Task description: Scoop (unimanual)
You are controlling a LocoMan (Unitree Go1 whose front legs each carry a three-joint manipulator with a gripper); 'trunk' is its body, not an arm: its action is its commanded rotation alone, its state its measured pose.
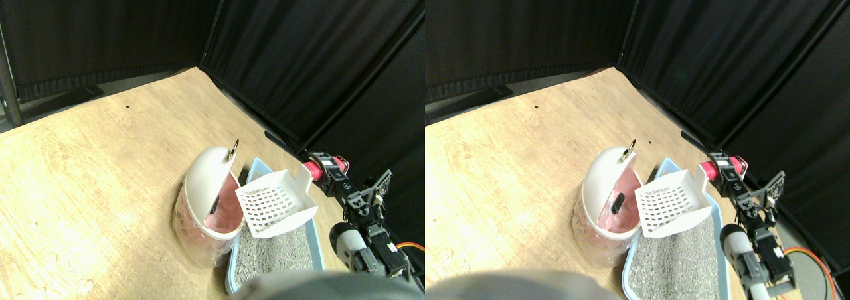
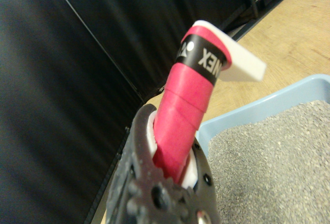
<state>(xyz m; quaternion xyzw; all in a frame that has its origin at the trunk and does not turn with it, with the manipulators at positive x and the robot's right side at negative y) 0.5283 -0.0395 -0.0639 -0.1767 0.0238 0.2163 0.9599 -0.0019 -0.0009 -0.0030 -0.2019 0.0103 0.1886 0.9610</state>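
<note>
A pale wooden floor (image 1: 99, 160) runs back to black curtains (image 1: 299, 41). On it lies a light blue litter tray (image 1: 255, 170) filled with grey litter (image 1: 275, 253), a white swing-lid bin (image 1: 206, 200) touching its side. The white slotted scoop (image 1: 275, 204) hangs above the litter, just beside the bin's opening. The right gripper (image 2: 172, 175) has its fingers (image 2: 149, 131) pinching the scoop's pink-wrapped handle (image 2: 183, 115); its black band (image 2: 203, 59) shows only "NEX".

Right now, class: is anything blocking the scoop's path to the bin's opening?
Nothing visible. The white slotted scoop hangs over the litter tray, right beside the bin's open mouth, its pink handle between the jaws.
</note>
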